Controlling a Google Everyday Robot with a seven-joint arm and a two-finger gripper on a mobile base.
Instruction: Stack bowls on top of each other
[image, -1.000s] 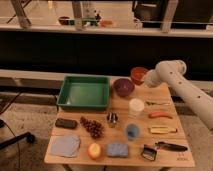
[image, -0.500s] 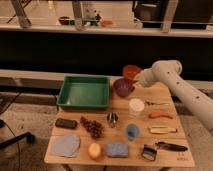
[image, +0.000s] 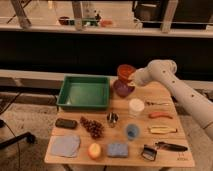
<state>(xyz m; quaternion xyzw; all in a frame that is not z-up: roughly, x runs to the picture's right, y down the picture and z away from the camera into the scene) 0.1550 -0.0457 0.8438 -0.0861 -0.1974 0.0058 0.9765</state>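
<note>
- Along the near edge of a wooden table (image: 132, 156), left to right: grey-blue cloth (image: 65, 145), yellow-orange fruit (image: 94, 150), blue sponge (image: 118, 149), then dark-handled tools too small to name.
- Next row back: bunch of grapes (image: 92, 127), small metal cup (image: 112, 119), blue cup (image: 132, 131), white lidded container (image: 136, 106).
- Far left: green tray (image: 84, 105).
- Just right of the tray, at the far edge: purple bowl (image: 121, 90), resting on the table.
- Directly above it, tilted, off the table: orange-red bowl (image: 125, 71); cannot tell whether the two touch.
- At that bowl's right rim: gripper (image: 132, 77) on a white arm (image: 172, 85) reaching in from the right, fingers pinched onto the rim.
</note>
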